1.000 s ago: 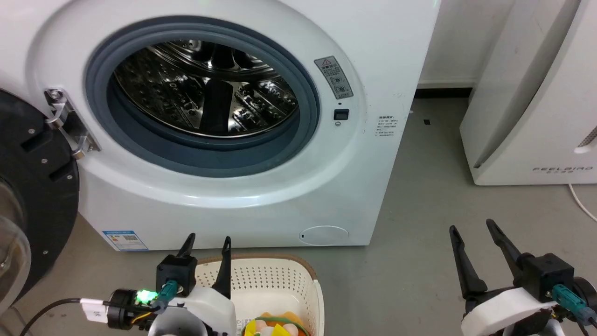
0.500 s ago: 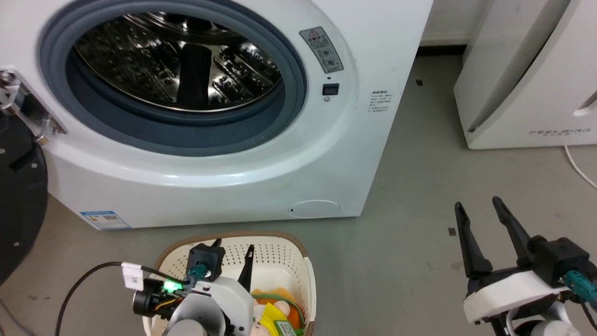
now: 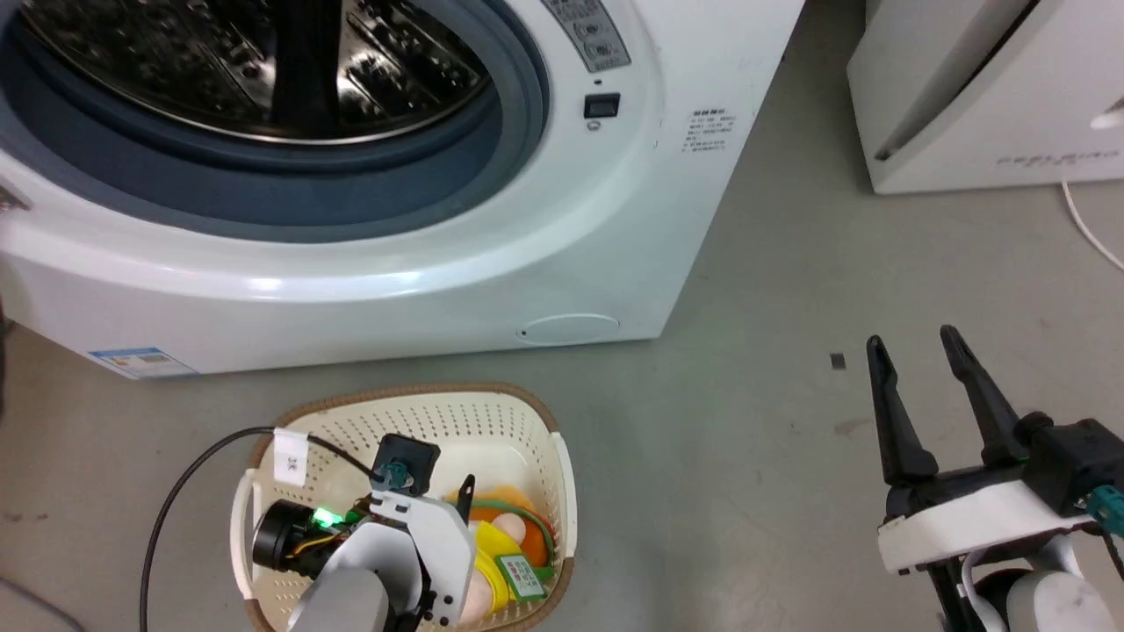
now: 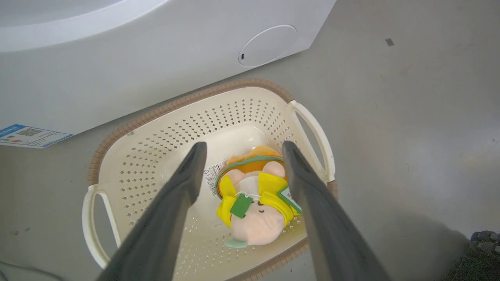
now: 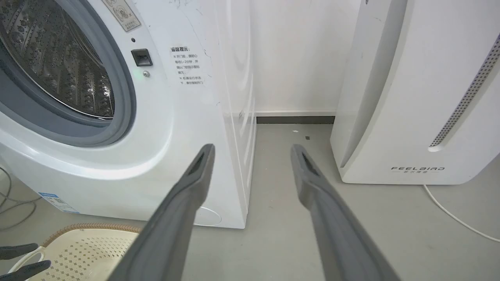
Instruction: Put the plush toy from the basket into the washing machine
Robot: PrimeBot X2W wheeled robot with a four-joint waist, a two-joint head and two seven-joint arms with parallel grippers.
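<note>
The cream basket [image 3: 457, 420] stands on the floor just in front of the washing machine [image 3: 421, 263], whose porthole is open onto the steel drum. Inside lies the plush toy [image 3: 509, 549], pink head, yellow collar and orange body, green-white tag on top. My left gripper [image 3: 439, 491] hangs open over the basket, pointing down. In the left wrist view the toy [image 4: 254, 199] lies between and below that gripper's [image 4: 244, 146] spread fingers, untouched, in the basket [image 4: 175, 128]. My right gripper [image 3: 911, 340] is open and holds nothing above bare floor to the right; its own view [image 5: 253, 148] faces the washer's corner [image 5: 187, 128].
A white slanted FEELBIRD appliance [image 3: 983, 96] stands at the back right, with a white cable [image 3: 1084, 224] trailing on the floor beside it. A black cable [image 3: 176, 500] loops from my left wrist past the basket's left rim. Grey floor lies between basket and right gripper.
The head camera has tilted down, so the washer has slid up the picture. My left gripper has dropped over the basket toward the toy. The right gripper has kept its place and stayed open.
</note>
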